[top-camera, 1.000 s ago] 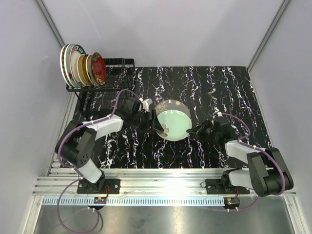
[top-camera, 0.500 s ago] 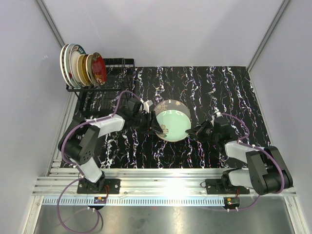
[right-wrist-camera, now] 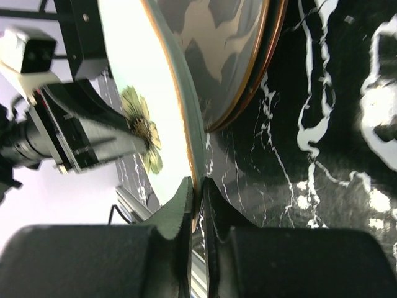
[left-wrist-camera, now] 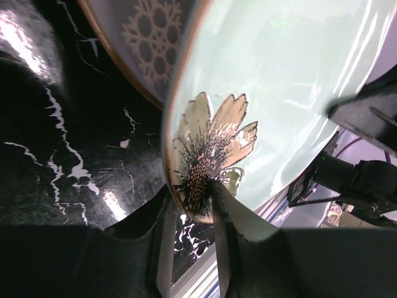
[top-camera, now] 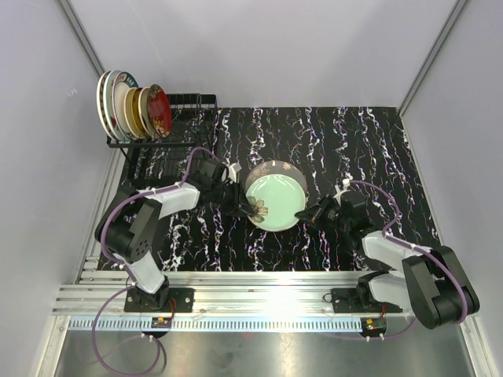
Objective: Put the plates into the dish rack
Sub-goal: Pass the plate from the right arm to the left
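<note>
At mid-table, right hand (top-camera: 303, 214) clamps one rim of pale green plate (top-camera: 277, 198) and left hand is closing on the opposite rim.

Left gripper closes on the plate
The left gripper (top-camera: 240, 206) has narrowed its jaws onto the flower-painted rim of the pale green plate (top-camera: 279, 200), which has shifted slightly left.

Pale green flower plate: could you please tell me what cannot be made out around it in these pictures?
- Patterned plate under the pale green round plate: top view, mostly covered by it.
- Left fingers: left wrist view, rim hides whether they clamp.
- Upright plates in the black wire dish rack: top view, overlapping, too small to count.
</note>
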Available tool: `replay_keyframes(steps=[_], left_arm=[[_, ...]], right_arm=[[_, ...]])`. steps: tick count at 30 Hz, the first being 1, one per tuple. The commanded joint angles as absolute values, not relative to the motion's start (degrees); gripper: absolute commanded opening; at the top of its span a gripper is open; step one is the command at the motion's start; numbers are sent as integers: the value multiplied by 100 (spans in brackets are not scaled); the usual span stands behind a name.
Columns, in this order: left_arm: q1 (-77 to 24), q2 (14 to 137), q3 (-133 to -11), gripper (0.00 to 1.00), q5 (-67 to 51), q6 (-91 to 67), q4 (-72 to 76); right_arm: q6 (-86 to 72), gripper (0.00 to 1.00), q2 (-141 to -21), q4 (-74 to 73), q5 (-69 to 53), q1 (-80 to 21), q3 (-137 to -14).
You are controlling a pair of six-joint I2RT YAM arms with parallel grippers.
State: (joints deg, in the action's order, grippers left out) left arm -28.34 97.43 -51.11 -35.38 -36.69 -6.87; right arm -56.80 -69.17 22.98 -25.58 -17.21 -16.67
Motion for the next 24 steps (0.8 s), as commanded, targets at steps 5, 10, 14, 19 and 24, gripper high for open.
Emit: replay_keyframes(steps=[5, 10, 14, 19, 24], left_arm=[[-2857, 9370, -5291, 26, -4025, -3867, 280], [-2778, 9053, -5133, 26, -4104, -4007, 719], [-2734, 8860, -5054, 25, -4201, -4069, 966], [-2637, 8535, -4799, 21, -4227, -4332, 1484], [-2566, 8359, -4641, 19, -4403, -4605, 1968]], right_arm=[[-5880, 0, -6487, 3050, -3217, -2188, -1714], [-5976, 0, -6346, 2997, -3217, -2206, -1775], [-6003, 0, -6214, 2883, -3129, -2215, -1863], [-6064, 0, -6135, 2839, -3085, -2215, -2039], [-6301, 0, -6100, 3005, -2997, -2215, -2109]])
